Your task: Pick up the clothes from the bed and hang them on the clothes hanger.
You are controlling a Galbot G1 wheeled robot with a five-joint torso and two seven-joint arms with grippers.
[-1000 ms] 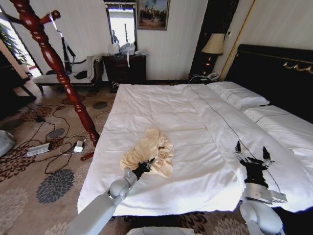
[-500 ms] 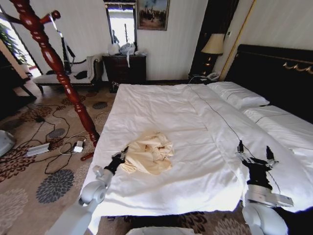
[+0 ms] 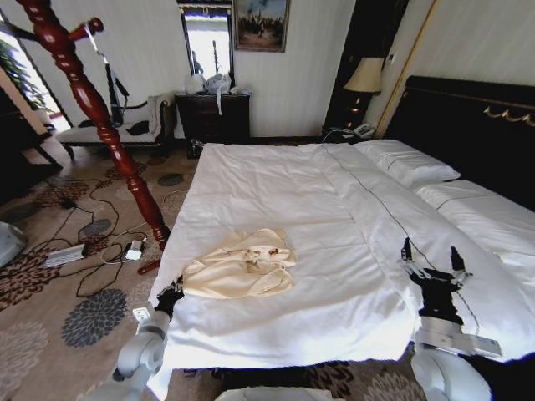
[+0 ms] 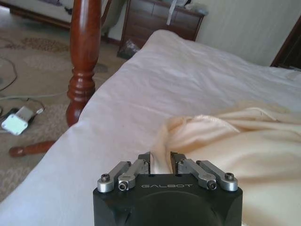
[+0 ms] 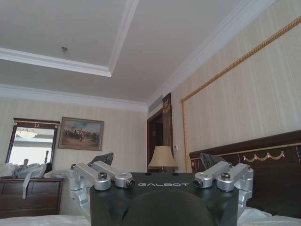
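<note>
Left gripper (image 4: 160,159) is letting go of the near edge of the cream garment (image 3: 240,265), which lies flat near the bed's (image 3: 276,180) left edge, so we're at the laying-out step. Next move, I'd judge: let go fully and draw the hand back without snagging the sheet. Right gripper (image 3: 432,261) idles, spread wide, over the bed's right side.

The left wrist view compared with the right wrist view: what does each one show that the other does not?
The left wrist view alone shows the left gripper slightly open at the edge of the clothes, on the bed, beside a red wooden post. The right wrist view alone shows the open right gripper pointing upward, the ceiling, a lamp and a painting. Both share the dark dresser.
</note>
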